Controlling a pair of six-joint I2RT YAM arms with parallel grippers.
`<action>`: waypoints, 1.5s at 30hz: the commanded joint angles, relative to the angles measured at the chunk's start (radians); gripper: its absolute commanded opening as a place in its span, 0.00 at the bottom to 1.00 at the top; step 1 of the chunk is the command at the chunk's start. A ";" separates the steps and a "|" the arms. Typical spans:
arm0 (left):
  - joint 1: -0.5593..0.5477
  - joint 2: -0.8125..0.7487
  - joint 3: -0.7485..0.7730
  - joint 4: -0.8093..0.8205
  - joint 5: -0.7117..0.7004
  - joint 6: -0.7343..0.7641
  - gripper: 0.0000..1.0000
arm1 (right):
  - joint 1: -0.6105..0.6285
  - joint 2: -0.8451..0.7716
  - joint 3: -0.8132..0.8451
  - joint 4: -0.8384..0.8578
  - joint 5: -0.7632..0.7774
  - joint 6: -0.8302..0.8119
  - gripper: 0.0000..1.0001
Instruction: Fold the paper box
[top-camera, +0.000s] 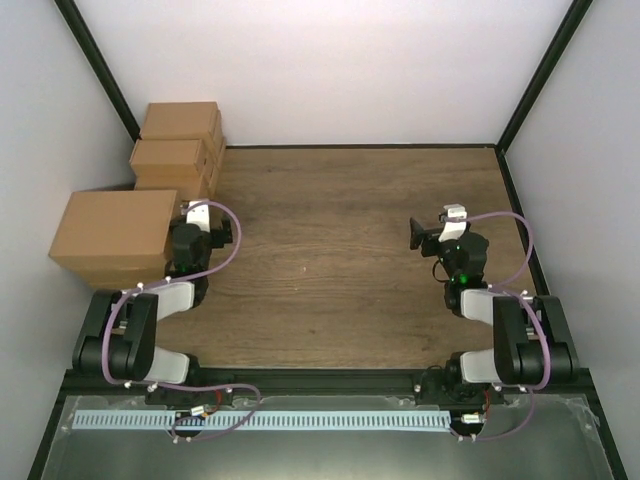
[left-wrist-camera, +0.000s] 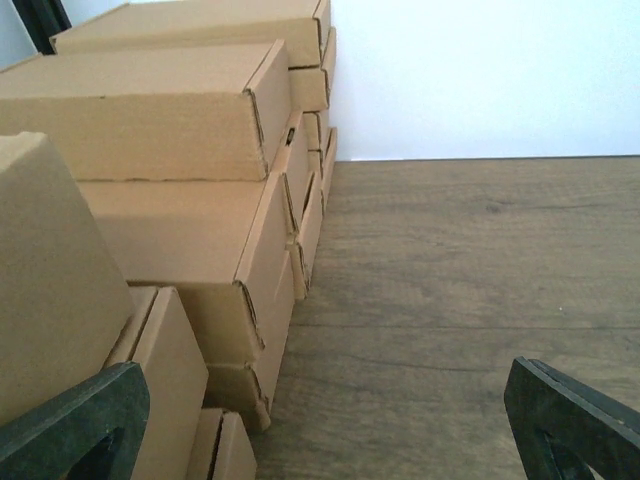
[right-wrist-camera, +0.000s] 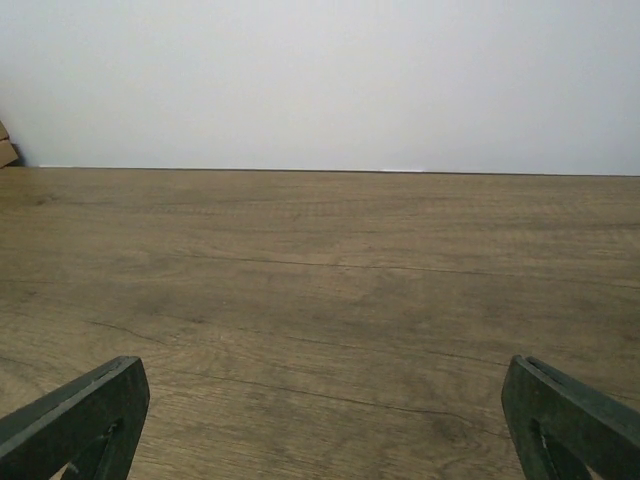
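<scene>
Top external view: left jaws, spread, just beside the carton stack; right jaws, spread, well apart from it. We find no flat paper box in view; we judge a careless left swing could topple the stack.

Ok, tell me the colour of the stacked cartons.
The cartons are plain brown, unprinted; clearest in the left wrist view.

My left gripper, jaws spread wide, pointing level ahead, my right gripper likewise wide apart and level.
</scene>
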 joint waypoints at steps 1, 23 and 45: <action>0.040 0.047 -0.040 0.142 0.032 0.032 1.00 | -0.007 0.061 -0.018 0.155 0.004 -0.018 1.00; 0.114 0.151 -0.123 0.397 0.098 -0.005 1.00 | -0.007 0.190 -0.068 0.368 0.078 -0.021 1.00; 0.114 0.152 -0.122 0.397 0.099 -0.005 1.00 | -0.007 0.194 -0.063 0.358 0.078 -0.021 1.00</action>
